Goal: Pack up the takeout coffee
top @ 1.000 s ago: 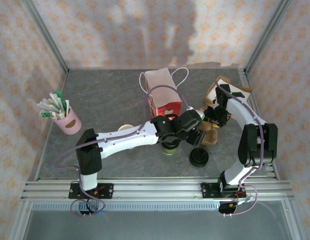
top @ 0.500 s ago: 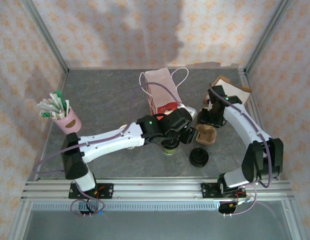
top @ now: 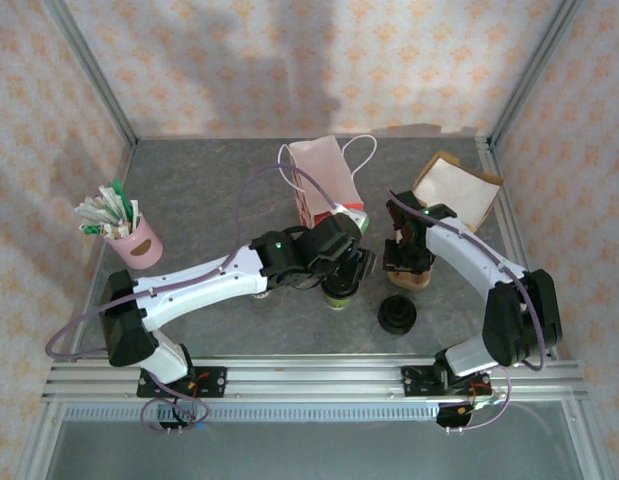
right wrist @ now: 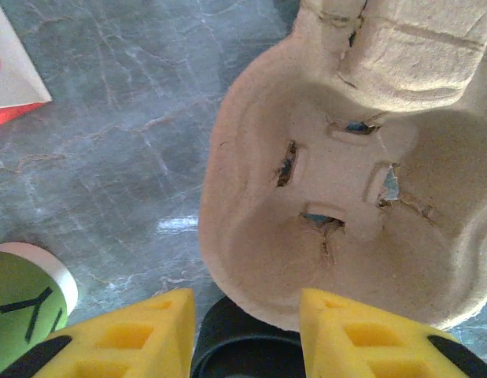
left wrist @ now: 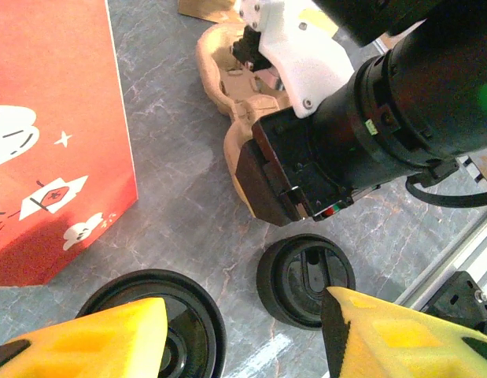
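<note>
The left tool [left wrist: 243, 315] is seen with its yellow fingers [left wrist: 86, 340] spread wide and nothing clamped. The takeout coffee [left wrist: 190, 303], a small green paper cup with a round black plastic lid, is found just below them, hemmed in by the red-and-white paper bag [left wrist: 54, 134] and a black cup with a black lid. The right tool [right wrist: 247, 315] is likewise parted and empty above the moulded pulp cup carrier [right wrist: 337, 197]. Open grey surface [top: 209, 200] is seen toward the pink cup of sachets [top: 136, 243].
</note>
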Robot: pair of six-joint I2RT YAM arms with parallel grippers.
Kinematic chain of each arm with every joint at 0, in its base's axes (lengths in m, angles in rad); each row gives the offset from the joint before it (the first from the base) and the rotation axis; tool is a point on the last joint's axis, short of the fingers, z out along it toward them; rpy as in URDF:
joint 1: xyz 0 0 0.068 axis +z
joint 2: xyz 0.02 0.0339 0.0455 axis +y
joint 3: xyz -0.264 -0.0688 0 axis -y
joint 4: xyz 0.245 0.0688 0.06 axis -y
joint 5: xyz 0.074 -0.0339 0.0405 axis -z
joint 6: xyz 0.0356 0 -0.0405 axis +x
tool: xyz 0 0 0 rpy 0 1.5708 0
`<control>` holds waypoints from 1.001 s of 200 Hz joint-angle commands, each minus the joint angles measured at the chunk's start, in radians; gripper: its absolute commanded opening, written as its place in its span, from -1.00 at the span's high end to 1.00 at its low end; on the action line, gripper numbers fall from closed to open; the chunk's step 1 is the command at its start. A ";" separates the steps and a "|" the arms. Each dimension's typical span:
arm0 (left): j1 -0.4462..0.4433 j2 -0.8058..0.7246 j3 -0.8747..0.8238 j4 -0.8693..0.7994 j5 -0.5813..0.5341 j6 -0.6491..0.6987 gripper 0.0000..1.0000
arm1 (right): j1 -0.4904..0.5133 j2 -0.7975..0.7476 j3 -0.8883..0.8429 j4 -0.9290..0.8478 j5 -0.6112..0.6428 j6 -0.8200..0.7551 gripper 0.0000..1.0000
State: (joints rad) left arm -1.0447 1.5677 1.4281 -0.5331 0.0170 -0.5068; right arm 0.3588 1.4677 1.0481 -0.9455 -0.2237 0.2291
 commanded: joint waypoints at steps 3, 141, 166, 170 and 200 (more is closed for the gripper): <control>0.009 -0.028 -0.017 0.022 -0.026 -0.010 -0.11 | 0.012 0.024 -0.017 0.000 0.033 0.015 0.25; 0.018 -0.011 -0.011 0.021 -0.015 -0.010 -0.11 | 0.029 0.082 -0.011 0.017 0.035 0.010 0.50; 0.017 -0.009 -0.009 0.019 -0.015 -0.009 -0.11 | 0.030 0.073 -0.008 0.013 0.040 0.009 0.55; 0.017 -0.008 -0.009 0.019 -0.014 -0.010 -0.11 | 0.030 0.072 -0.008 0.011 0.041 0.010 0.56; 0.017 -0.005 -0.011 0.020 -0.015 -0.011 -0.11 | 0.030 0.035 0.001 -0.001 0.057 0.011 0.69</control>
State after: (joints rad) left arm -1.0332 1.5661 1.4181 -0.5266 0.0174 -0.5068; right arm 0.3836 1.5364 1.0416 -0.9264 -0.2153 0.2359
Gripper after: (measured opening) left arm 0.554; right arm 0.181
